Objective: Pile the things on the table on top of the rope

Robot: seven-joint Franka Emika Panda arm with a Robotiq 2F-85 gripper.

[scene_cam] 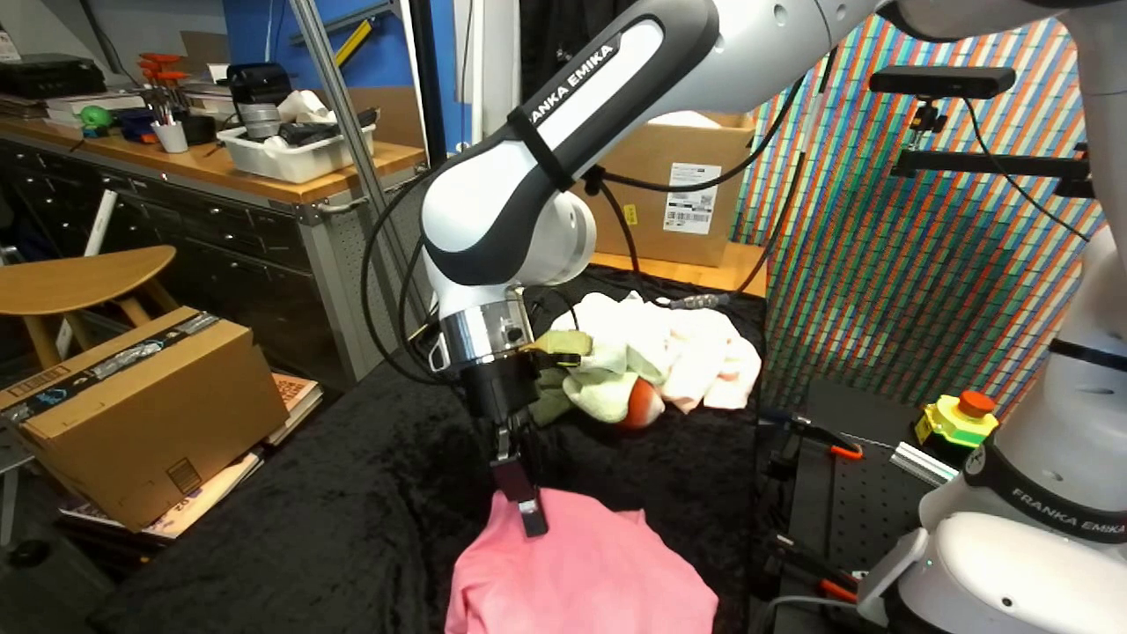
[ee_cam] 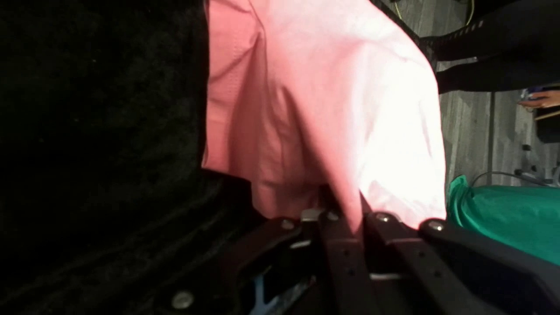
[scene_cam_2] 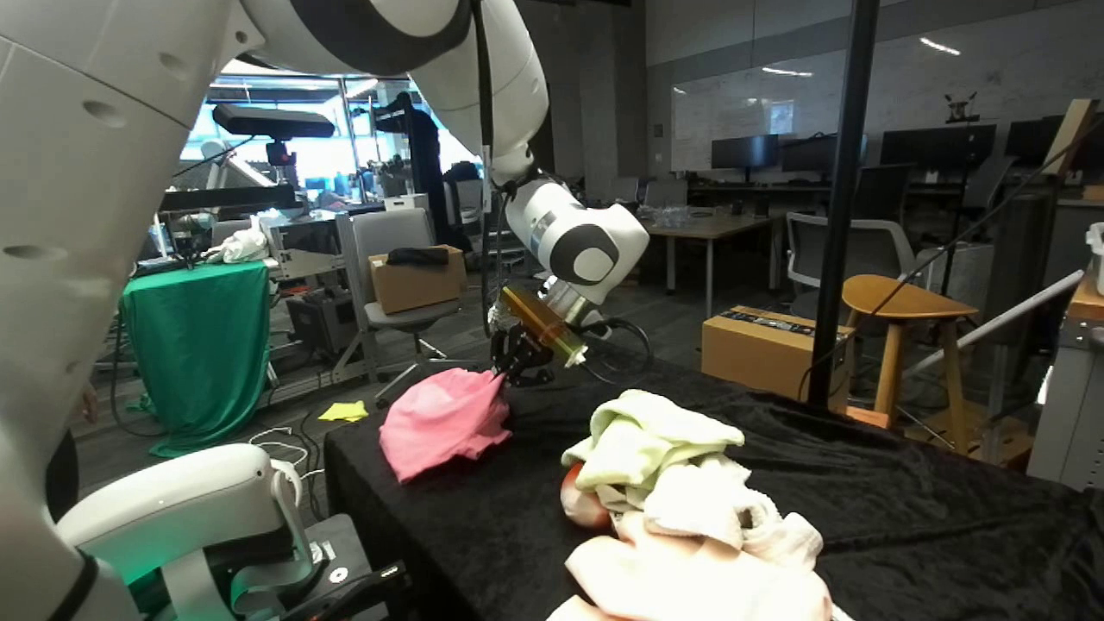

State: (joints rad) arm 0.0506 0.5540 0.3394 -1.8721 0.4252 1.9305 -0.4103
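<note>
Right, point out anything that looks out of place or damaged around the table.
In an exterior view, a yellow scrap, cloth or paper, lies on the floor, off the black-draped table and away from the cloth pile, so it looks stray. Nothing looks spilled or damaged.

I identify the following in an exterior view: white bin (scene_cam: 326, 160), on workbench (scene_cam: 207, 167); taped cardboard box (scene_cam: 145, 414), near wooden stool (scene_cam: 88, 277). In an exterior view I identify: office chair (scene_cam_2: 392, 231), bearing carton (scene_cam_2: 405, 289); green drape (scene_cam_2: 203, 345), hanging.
</note>
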